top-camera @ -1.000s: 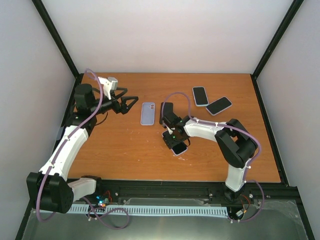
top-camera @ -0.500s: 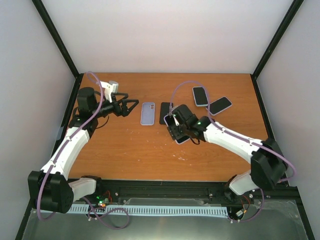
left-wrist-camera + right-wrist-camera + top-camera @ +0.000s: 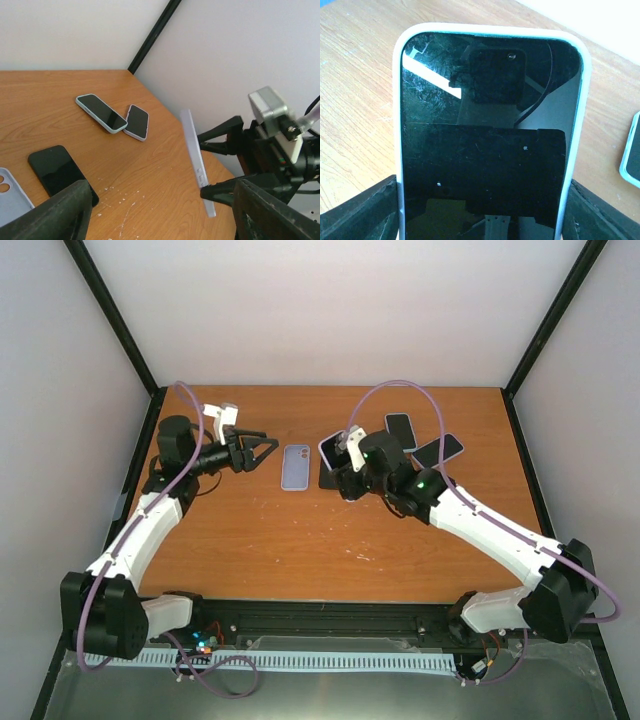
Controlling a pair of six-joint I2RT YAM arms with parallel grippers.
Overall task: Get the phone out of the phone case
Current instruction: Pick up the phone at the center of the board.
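My right gripper (image 3: 345,470) is shut on a phone in a pale phone case (image 3: 487,150), gripping its lower long edges and holding it off the table. In the left wrist view the cased phone (image 3: 196,160) shows edge-on, tilted, with the right gripper's fingers (image 3: 223,189) on either side of it. My left gripper (image 3: 264,448) is open with nothing between its fingers (image 3: 65,210). It points right at the held phone from a short distance away.
An empty lilac case (image 3: 296,466) lies flat between the two grippers. A bare black phone (image 3: 59,172) lies beside it, under the right gripper. Two more cased phones (image 3: 400,430) (image 3: 438,450) lie side by side at the back right.
My right arm has lifted the cased phone from the table's middle and carried it back and up, towards the left gripper. The left gripper has shifted slightly right and narrowed a little.
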